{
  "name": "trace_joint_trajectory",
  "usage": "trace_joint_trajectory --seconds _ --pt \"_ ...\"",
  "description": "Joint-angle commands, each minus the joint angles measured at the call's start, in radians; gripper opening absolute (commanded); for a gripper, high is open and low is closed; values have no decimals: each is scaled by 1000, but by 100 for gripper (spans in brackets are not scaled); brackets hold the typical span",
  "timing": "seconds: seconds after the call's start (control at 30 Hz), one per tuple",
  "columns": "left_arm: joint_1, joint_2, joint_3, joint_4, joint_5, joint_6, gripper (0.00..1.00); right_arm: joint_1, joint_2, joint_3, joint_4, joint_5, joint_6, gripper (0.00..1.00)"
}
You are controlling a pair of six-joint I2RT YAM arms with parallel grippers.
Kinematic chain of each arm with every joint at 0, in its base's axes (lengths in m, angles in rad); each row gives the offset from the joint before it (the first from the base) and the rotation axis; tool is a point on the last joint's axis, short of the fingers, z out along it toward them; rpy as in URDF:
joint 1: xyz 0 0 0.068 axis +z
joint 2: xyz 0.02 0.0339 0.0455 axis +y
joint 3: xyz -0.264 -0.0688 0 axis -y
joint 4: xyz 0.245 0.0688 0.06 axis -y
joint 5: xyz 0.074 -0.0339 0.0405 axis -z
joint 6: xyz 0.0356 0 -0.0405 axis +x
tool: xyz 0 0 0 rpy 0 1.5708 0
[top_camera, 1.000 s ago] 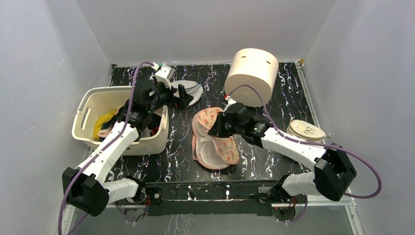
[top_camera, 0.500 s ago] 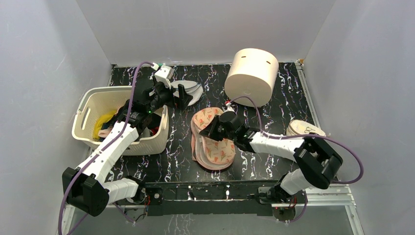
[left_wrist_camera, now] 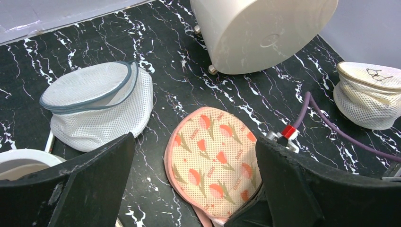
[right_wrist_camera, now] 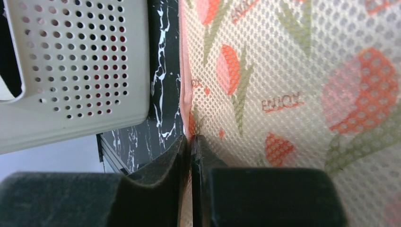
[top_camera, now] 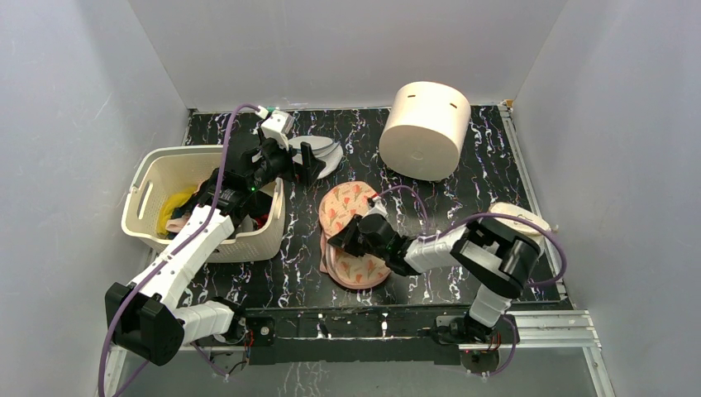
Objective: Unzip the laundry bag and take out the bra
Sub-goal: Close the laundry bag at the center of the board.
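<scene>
Laundry bag, the peanut-shaped case with the red-orange flower print, lies flat on the black marbled table near its middle, just right of the white perforated laundry basket and apart from it. The right tool sits low at the left edge of the laundry bag, where its two lobes meet. In the right wrist view its fingers are pressed together on the pink zipper rim, whose tape runs straight up from the tips. The left tool hangs above the table beyond the basket with its jaws spread wide, gripping nothing. A round white mesh bag with a grey rim lies just past it. A cream drum stands at the back of the table, and a cream mesh pouch lies by the right edge. Coloured clothes fill the basket.
</scene>
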Motion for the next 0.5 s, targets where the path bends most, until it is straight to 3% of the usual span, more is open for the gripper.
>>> trace_joint_trajectory --seconds 0.0,0.2,0.4,0.47 --pt "-3 -33 3 19 -6 16 98 11 54 -34 247 5 11 11" --pt "-3 -34 2 20 -8 18 98 11 42 -32 261 -126 -73 37" --pt "-4 -33 2 22 -4 15 98 -6 -107 13 6 -273 -255 68" --pt "-3 -33 4 24 4 11 98 -21 -130 38 -73 -332 -308 72"
